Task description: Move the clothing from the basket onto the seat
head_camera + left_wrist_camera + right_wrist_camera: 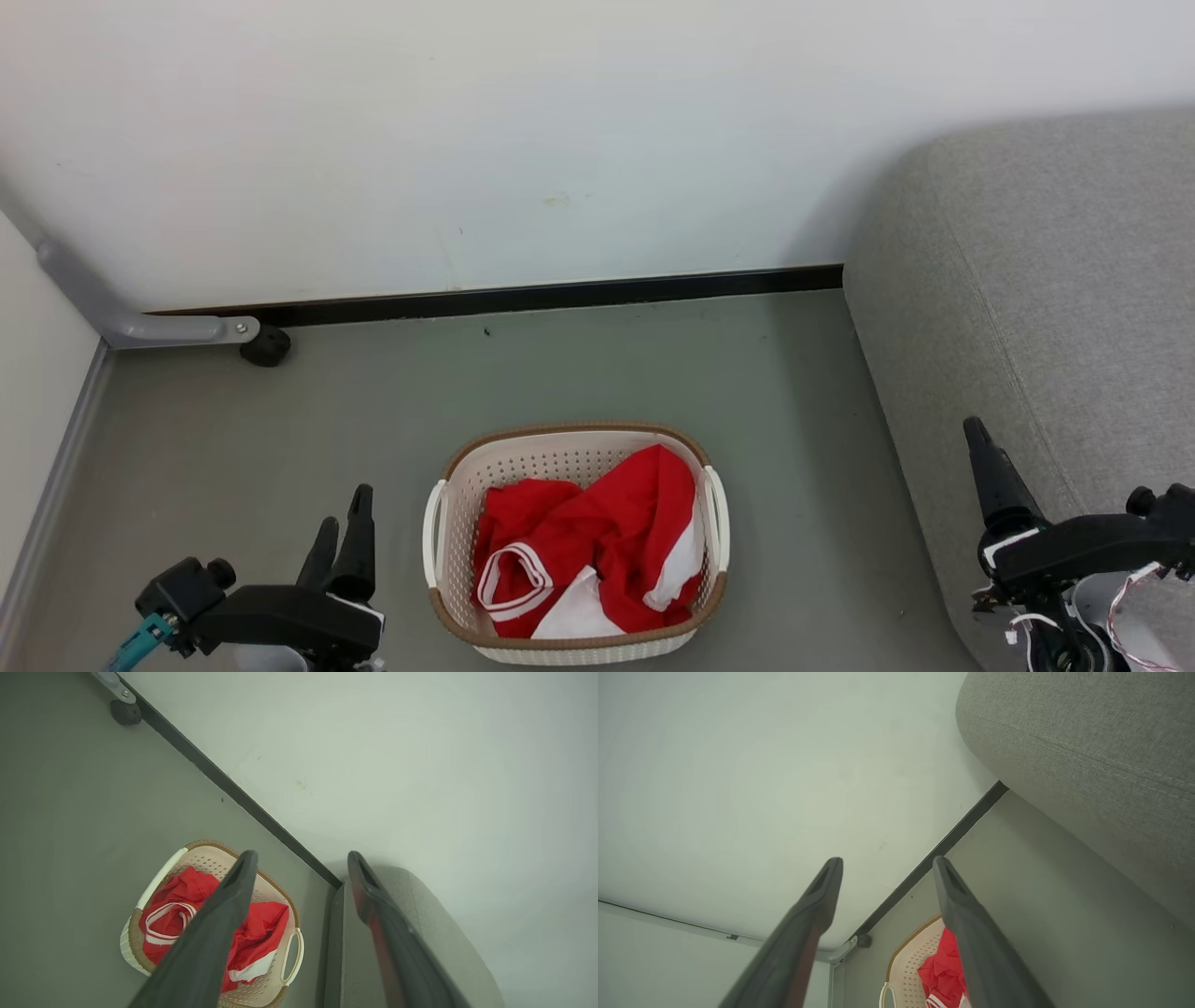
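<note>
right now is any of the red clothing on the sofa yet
No, the red clothing lies bunched inside the basket on the floor, apart from the grey sofa.

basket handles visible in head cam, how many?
2. Left handle on the basket wall away from the seat; right handle on the wall facing it. Neither looks hidden.

Head camera looks down at the basket (569, 430); wrist cameras share it, perhaps obliquely.
</note>
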Robot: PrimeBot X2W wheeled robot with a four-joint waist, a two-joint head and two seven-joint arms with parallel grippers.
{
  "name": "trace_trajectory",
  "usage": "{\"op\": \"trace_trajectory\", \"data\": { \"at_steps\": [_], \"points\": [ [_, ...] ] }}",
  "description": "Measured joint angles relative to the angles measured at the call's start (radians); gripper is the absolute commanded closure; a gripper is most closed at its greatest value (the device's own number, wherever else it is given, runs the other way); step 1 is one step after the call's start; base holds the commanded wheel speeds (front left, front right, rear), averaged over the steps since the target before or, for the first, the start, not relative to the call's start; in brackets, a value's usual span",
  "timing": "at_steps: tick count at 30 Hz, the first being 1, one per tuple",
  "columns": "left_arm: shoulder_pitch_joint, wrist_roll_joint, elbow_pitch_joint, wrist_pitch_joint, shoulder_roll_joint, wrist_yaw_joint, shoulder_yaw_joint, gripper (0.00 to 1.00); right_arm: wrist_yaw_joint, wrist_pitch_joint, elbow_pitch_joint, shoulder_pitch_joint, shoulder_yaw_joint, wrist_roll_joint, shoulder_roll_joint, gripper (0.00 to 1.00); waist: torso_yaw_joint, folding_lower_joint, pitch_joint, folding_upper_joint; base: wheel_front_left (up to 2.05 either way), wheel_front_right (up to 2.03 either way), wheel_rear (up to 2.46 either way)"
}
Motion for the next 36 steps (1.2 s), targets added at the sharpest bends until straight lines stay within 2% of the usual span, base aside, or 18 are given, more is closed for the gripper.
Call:
{"op": "trace_trajectory", "data": {
  "at_steps": [13,36],
  "points": [
    [-0.044,0.235,0.02,-0.044,0.037,0.045,-0.083,0.0,0.0,-0.054,0.054,-0.071,0.132,-0.199,-0.052,0.0,0.001,0.0,0.007,0.0,0.0,0.0,0.0],
    [-0.112,0.588,0.059,-0.128,0.07,0.096,-0.176,0.0,0.0,-0.137,0.167,-0.18,0.283,-0.476,-0.11,0.0,0.004,0.0,0.017,0.0,0.0,0.0,0.0]
  ]
}}
